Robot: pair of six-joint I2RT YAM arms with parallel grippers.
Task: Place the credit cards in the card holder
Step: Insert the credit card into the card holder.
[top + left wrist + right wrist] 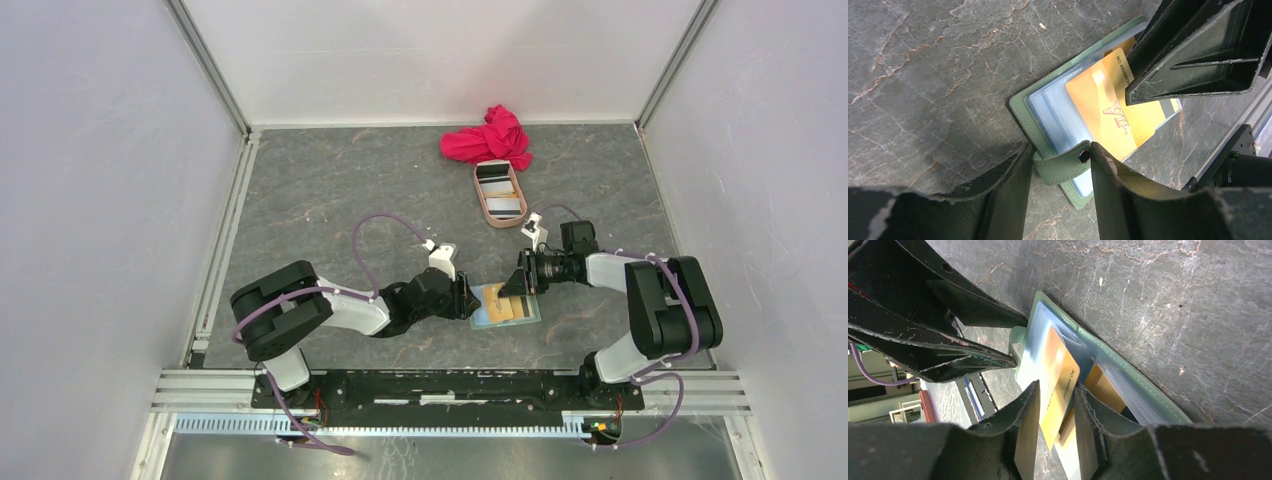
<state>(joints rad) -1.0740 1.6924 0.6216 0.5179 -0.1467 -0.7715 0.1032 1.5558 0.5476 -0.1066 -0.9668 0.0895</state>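
While the left fingers (1013, 190) are straddling the snap strap (1063, 167) of the card holder (1023, 107), grip unclear, the right fingers (1025, 430) are sitting narrowly parted around the orange card (1098, 110): thin, stiff, slick, so I'm favouring pinching its free edge.

You are looking down at your left gripper (1062, 150), its jaws apart, one on each side of the snap strap (1060, 170) of the card holder (1023, 107). The holder lies open on the grey veined table (938, 60), pale blue sleeves up. An orange-yellow credit card (1098, 110) marked VIP lies slanted across the sleeves. The right gripper (1138, 80) reaches in from the upper right, its tip over that card's edge.
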